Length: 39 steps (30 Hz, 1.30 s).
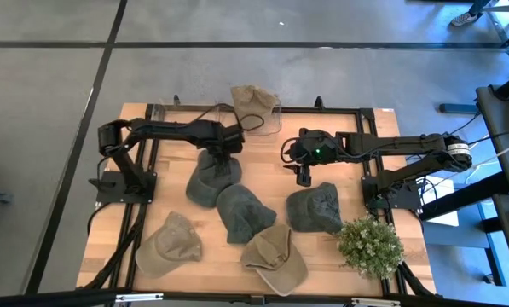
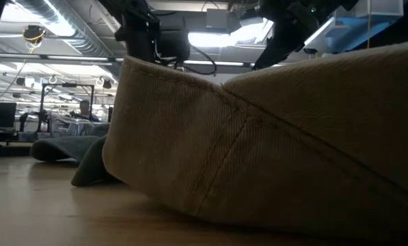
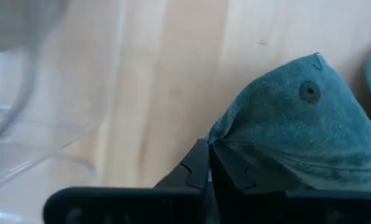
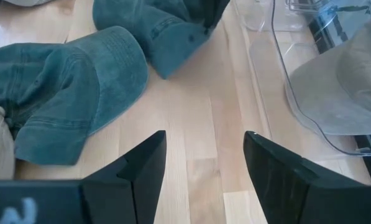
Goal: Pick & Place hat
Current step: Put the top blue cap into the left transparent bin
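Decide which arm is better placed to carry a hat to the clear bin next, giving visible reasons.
Left. The left gripper is shut on the green hat, near the clear bin. The right gripper hangs open, holding nothing.

The high view looks straight down on the whole table (image 1: 254, 256). The low view sits at tabletop level, hard against a tan hat (image 2: 272, 143). Each wrist view looks closely down at the wood; both share one green hat (image 3: 297, 137) (image 4: 166, 28).
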Motion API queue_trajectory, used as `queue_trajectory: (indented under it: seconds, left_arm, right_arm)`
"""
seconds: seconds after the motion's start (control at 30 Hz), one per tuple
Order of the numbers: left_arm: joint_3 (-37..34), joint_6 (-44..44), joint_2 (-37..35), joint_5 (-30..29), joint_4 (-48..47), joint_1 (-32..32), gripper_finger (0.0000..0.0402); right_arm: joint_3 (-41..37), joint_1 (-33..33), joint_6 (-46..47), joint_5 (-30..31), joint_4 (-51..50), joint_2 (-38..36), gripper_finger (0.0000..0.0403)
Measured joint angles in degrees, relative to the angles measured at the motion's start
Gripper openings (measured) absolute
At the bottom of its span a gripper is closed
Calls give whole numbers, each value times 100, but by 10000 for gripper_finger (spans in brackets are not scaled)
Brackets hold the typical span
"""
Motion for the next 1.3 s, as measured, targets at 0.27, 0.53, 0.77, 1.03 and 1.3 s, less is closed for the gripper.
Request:
queue_trajectory:
  seconds: [0.27, 0.53, 0.77, 1.03, 1.3]
  left_arm:
    - [2, -223, -593, -343, -74, 4, 2]
    - [13, -391, -1401, -614, -166, -178, 2]
    - [22, -285, -1978, -1106, -183, -387, 2]
    - [167, 386, -2345, -1373, -236, -385, 2]
    - [974, 962, -2366, -1539, -322, -382, 2]
  right_arm:
    - [0, 0, -13, 0, -1, 0, 216]
    - [0, 0, -15, 0, -2, 0, 216]
    - [0, 0, -15, 0, -2, -1, 216]
    - [0, 0, -13, 0, -2, 0, 216]
    - [0, -1, 2, 0, -4, 0, 216]
